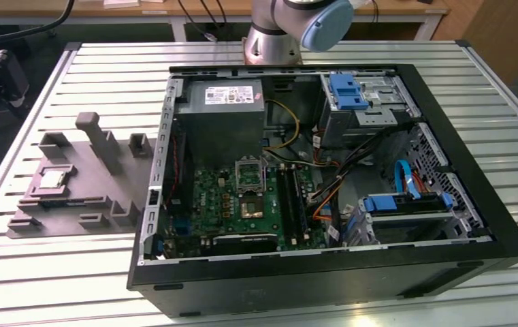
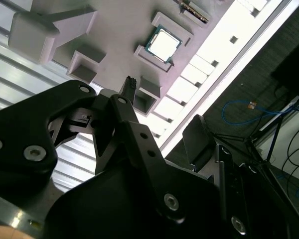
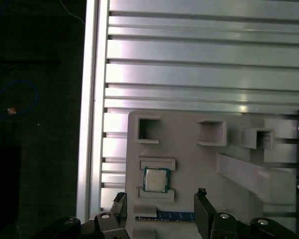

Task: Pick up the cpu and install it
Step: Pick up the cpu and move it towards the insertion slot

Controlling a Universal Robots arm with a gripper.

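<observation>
The slatted metal table [image 1: 41,272] carries an open black computer case [image 1: 286,289] nearest the exterior camera, with a grey fixture plate [image 1: 86,189] beside it, toward the table's edge at the exterior view's left. In the first wrist view the gripper [image 3: 161,196] hangs over the plate's near edge, fingers spread wide and empty. The cpu [image 3: 155,179] lies just beyond them, flat in its pocket. On this evidence the cpu is neither picked up nor installed in the case.

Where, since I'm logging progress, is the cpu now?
The cpu lies on the grey fixture tray, at the exterior view's left of the black case, between two grey blocks.
</observation>
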